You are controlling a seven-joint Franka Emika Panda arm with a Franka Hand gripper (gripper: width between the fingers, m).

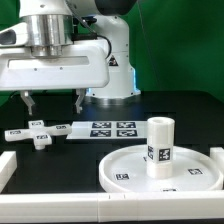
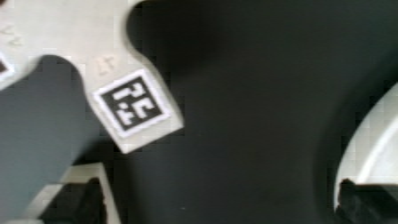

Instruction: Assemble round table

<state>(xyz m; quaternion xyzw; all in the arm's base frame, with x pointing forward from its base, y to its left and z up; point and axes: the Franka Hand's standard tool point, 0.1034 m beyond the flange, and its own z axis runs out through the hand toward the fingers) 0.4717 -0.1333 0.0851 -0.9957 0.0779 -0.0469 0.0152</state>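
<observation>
The small cross-shaped piece (image 1: pixel 40 132) lies flat on the black table at the exterior view's left. In the wrist view one tagged arm of the cross-shaped piece (image 2: pixel 134 102) shows close below. My gripper (image 1: pixel 53 100) hangs a little above the cross, open and empty, with its fingertips (image 2: pixel 71 205) apart at the frame's edge. The large rimmed round disc (image 1: pixel 130 170) lies at the front right. The thick short cylinder (image 1: pixel 160 146) stands upright on it. An arc of the disc's rim (image 2: pixel 377 150) shows in the wrist view.
The marker board (image 1: pixel 112 128) lies flat just right of the cross. Long white border rails run along the front (image 1: pixel 100 207), the left (image 1: pixel 5 165) and the right (image 1: pixel 217 155). The robot's white base (image 1: pixel 115 60) stands behind.
</observation>
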